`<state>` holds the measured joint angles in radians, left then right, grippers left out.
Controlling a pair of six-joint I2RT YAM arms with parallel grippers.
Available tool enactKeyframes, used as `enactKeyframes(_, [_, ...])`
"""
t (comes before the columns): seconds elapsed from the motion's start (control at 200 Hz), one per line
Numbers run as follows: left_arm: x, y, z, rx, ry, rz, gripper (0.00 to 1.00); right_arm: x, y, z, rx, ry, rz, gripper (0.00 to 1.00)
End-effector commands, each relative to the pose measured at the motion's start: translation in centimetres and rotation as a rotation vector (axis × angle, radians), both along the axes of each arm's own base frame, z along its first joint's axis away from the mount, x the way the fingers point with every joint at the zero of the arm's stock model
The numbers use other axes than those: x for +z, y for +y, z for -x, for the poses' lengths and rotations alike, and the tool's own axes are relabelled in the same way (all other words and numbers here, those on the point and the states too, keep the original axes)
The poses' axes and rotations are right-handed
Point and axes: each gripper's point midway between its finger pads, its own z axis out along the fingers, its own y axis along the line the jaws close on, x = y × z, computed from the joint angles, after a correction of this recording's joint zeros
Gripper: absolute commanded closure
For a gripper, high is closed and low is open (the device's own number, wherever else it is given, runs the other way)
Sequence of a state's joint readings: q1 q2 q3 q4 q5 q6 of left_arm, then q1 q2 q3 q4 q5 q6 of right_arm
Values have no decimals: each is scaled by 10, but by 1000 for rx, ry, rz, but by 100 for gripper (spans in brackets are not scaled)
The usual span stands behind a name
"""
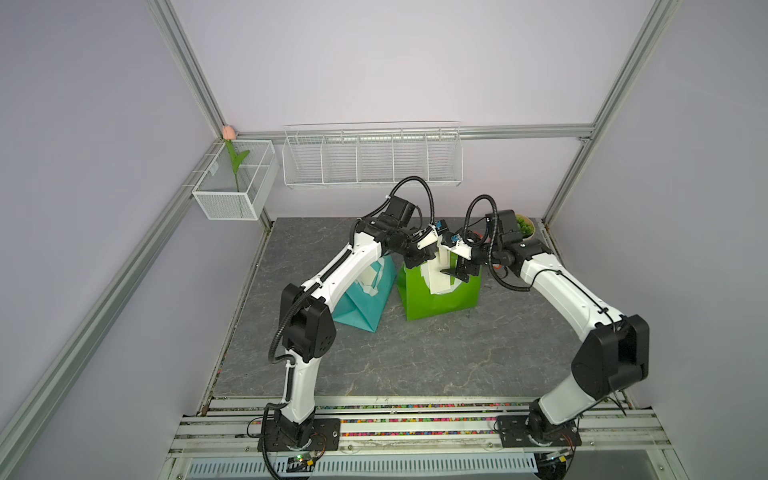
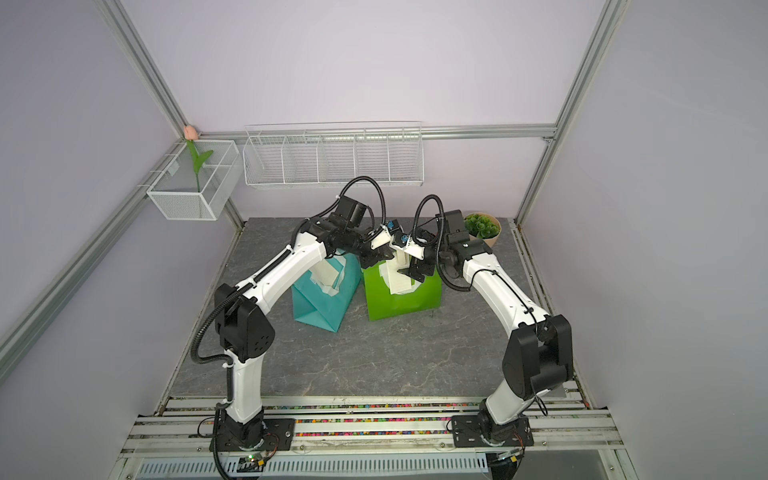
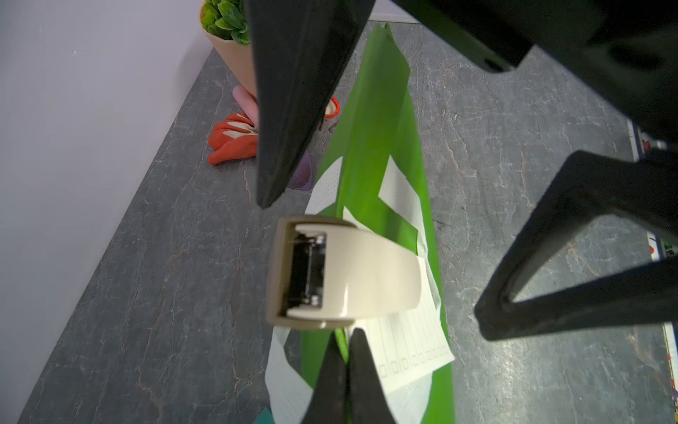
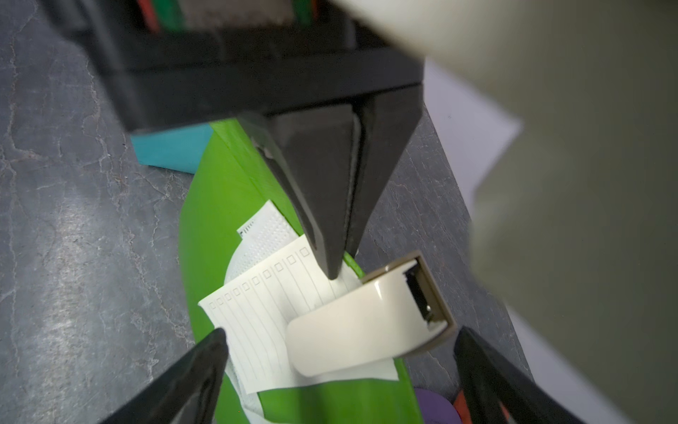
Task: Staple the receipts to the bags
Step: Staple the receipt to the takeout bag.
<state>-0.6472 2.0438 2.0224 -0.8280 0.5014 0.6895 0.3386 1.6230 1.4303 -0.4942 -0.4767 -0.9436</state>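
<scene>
grey stone top (image 1: 415,353), green bag (image 4: 205,238), lined receipt (image 4: 257,330) w/ checkboxes

soft, even overhead light; faint shadows on the bench (image 1: 415,353). both top views bow at the edges. wrist views blur near parts; mild glare on the stapler (image 4: 348,330).

Stapler (image 4: 348,330): cream plastic, glossy, smooth | green bag (image 4: 212,220): smooth paper, slight sheen | receipt (image 4: 253,323): thin matt paper | bag handle (image 4: 264,231): dimpled, possibly cloth | tabletop (image 4: 73,220): matt, stone-look.

Grn bag (image 1: 440,301), teal bag (image 1: 361,309), lined rcpt (image 4: 257,330).
</scene>
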Motion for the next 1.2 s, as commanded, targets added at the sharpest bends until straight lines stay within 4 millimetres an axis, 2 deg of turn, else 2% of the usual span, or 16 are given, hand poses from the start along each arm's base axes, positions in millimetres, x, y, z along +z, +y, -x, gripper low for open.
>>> enactKeyframes(0.0, [42,-25,29,-124,-83,105,100,-32,15,6,40,25,74,3])
enactKeyframes(0.23, [31,-29,20,-88,3,110,100,-30,15,2,50,-107,124,1])
enactKeyframes(0.335, [34,-30,20,-91,38,135,100,-28,11,-3,52,-136,163,1])
enactKeyframes(0.43, [31,-30,21,-97,26,113,100,-21,6,-6,38,-137,154,2])
enactKeyframes(0.53, [28,-32,24,-104,-15,74,100,-24,6,-5,47,-98,172,0])
enactKeyframes(0.745, [37,-31,25,-97,-46,88,100,-34,3,-5,28,-42,182,12])
enactKeyframes(0.855, [38,-30,25,-94,-58,86,100,-37,4,-5,29,-27,185,24])
enactKeyframes(0.95, [36,-30,25,-92,-65,82,100,-38,3,-10,14,-16,196,56])
enactKeyframes(0.99, [35,-31,25,-93,-65,81,100,-38,3,-11,11,-20,197,66])
enactKeyframes(1.085, [34,-31,24,-88,-71,75,100,-40,4,-17,-11,-31,204,81])
enactKeyframes(1.195, [36,-30,24,-83,-78,74,100,-42,5,-20,-23,-33,201,90])
